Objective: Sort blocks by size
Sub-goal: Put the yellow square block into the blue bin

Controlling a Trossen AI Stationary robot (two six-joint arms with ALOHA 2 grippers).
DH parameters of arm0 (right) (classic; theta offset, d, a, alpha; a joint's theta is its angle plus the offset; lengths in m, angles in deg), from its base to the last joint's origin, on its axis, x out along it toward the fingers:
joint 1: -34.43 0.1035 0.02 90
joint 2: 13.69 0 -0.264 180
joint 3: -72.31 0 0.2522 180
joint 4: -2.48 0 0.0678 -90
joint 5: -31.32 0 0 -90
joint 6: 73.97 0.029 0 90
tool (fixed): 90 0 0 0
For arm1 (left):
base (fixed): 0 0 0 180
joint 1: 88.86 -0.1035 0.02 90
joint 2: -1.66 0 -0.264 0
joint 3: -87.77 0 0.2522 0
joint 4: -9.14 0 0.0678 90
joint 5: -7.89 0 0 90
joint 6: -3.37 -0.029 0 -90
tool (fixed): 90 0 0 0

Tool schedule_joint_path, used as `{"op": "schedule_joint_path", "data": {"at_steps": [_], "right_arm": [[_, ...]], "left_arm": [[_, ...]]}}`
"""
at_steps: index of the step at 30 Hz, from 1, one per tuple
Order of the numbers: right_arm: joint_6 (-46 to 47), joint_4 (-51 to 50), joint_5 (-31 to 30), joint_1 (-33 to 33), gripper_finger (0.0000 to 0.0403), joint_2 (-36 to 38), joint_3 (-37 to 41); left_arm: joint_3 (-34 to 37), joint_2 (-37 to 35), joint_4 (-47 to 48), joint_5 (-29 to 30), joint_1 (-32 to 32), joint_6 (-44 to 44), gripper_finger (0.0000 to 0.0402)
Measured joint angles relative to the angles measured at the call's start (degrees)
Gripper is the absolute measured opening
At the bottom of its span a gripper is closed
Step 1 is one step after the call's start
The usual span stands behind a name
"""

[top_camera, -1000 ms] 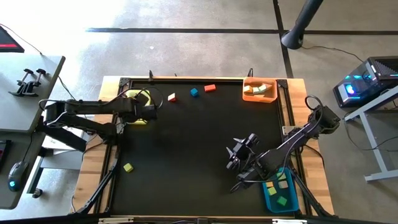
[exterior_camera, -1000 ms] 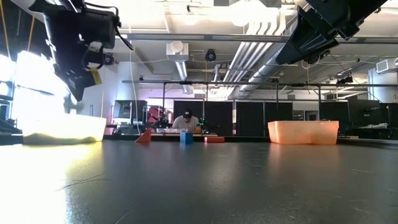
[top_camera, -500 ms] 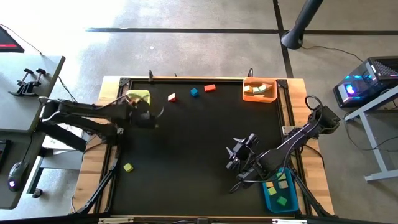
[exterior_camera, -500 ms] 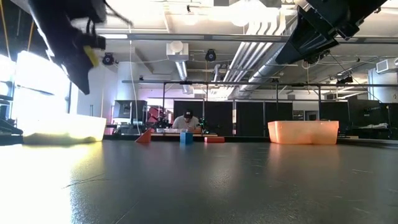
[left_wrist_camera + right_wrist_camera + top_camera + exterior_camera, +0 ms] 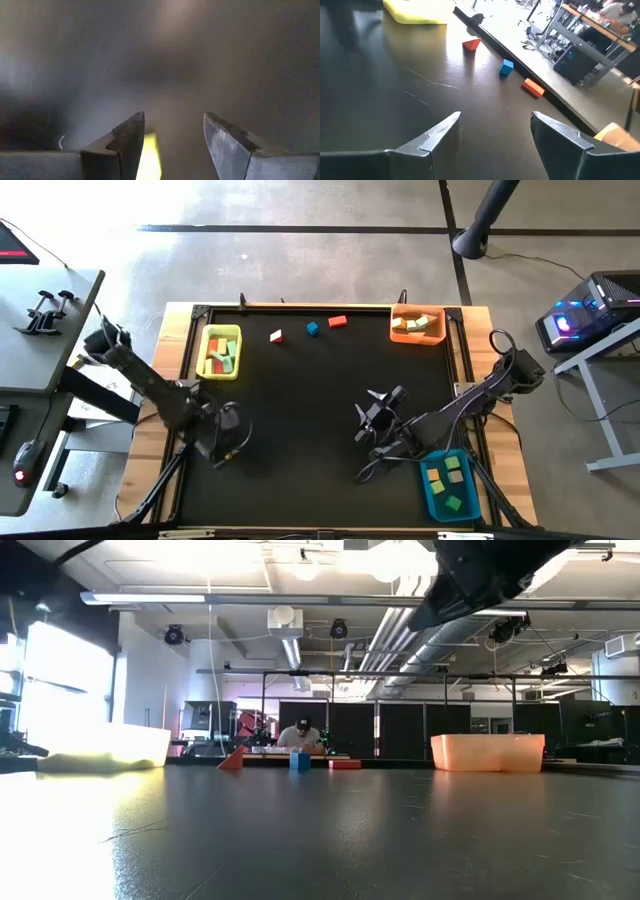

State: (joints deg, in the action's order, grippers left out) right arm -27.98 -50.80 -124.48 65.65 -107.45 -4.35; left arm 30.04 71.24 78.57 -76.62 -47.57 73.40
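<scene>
My left gripper (image 5: 230, 444) is open at the table's near left. It hangs over a yellow block (image 5: 150, 159), which shows low between its fingers in the left wrist view and is hidden under the arm in the high view. My right gripper (image 5: 375, 416) is open and empty right of the table's middle. Three blocks lie flat along the far edge: a red one (image 5: 276, 336), a blue one (image 5: 313, 328) and an orange-red one (image 5: 338, 321). They also show in the right wrist view: the red block (image 5: 471, 44), the blue block (image 5: 506, 67) and the orange-red block (image 5: 533, 87).
A yellow bin (image 5: 220, 351) holding several blocks stands at the far left. An orange bin (image 5: 417, 324) with blocks stands at the far right, and a blue bin (image 5: 450, 483) with blocks at the near right. The black mat (image 5: 300, 410) between the arms is bare.
My left gripper has swung from over the yellow bin toward the table's near edge and now stands over the yellow block that lay at the near left. My right gripper has shifted a little toward the table's left.
</scene>
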Motion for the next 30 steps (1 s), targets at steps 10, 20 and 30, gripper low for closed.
{"op": "schedule_joint_path", "data": {"at_steps": [10, 20, 30], "right_arm": [[-5.26, 1.23, 0.5, -1.98, 0.0232, 0.0, 0.01], [-5.32, 1.23, 1.21, -1.98, 0.0232, 0.0, 0.01], [-4.45, 1.34, 2.28, -1.94, 0.0232, -0.02, 0.01]], "left_arm": [[0.04, 7.79, 4.52, -6.71, 8.41, 17.44, 0.0188], [0.13, 7.8, 7.36, -7.12, 10.6, 25.84, 0.0188], [9.71, 7.76, -5.67, -11.84, 10.56, 27.44, 0.0188]]}}
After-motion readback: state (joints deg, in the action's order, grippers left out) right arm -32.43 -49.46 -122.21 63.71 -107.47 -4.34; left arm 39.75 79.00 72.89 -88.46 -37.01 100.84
